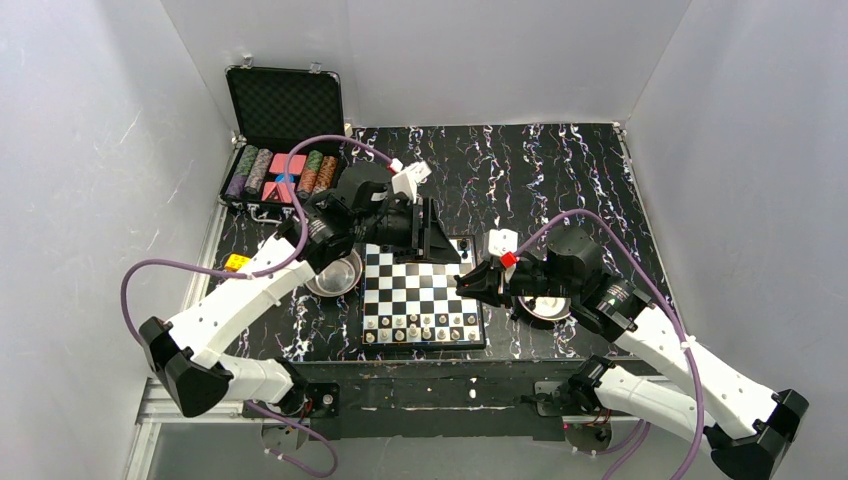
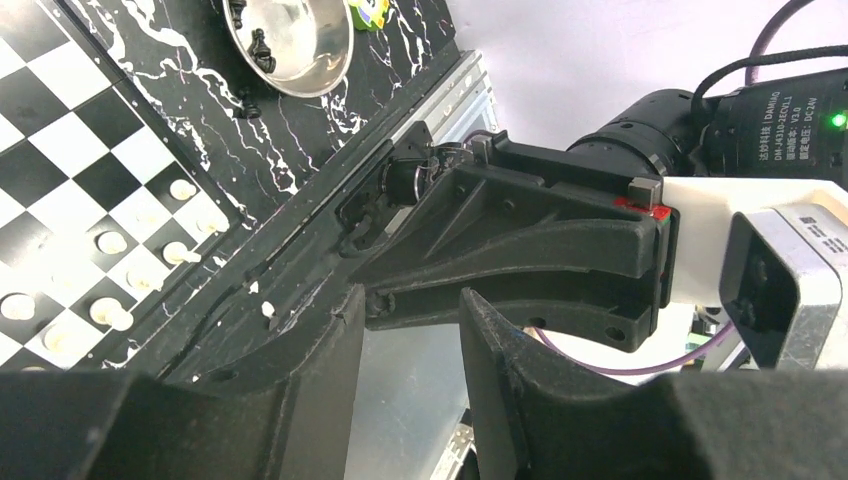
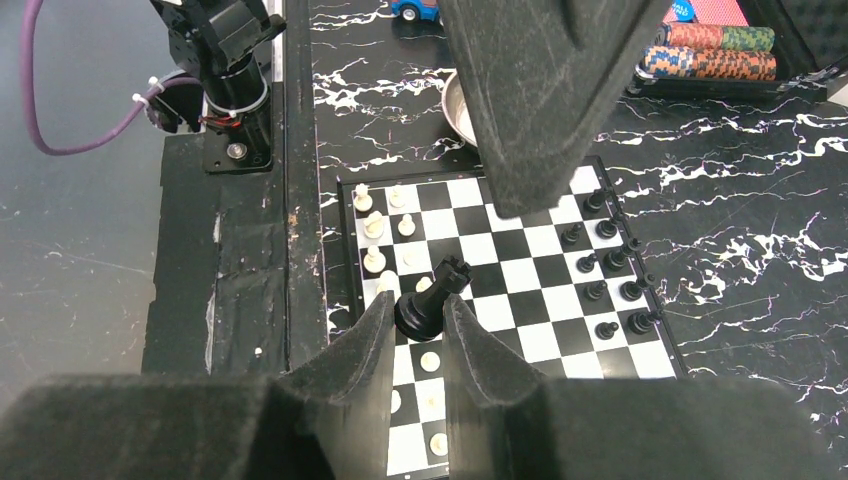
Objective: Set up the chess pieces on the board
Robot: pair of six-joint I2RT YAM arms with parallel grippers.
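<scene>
I've got the right claw [image 3: 418, 312] clamped on a tilted black chess piece [image 3: 432, 298] over the board [image 3: 527, 272], near the pale pieces [image 3: 373, 228]. My left claw [image 2: 410, 335] is partly parted, with nothing between its fingers.

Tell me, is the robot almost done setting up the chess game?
Not yet. Pale silvery-white chess pieces stand along the near side of the small black-and-white checked board, black ones along the far side. The right arm's jaws grip one tilted black piece over the board. Left to do: more black pieces wait in the shiny steel bowl, and the black side has bare squares.
</scene>
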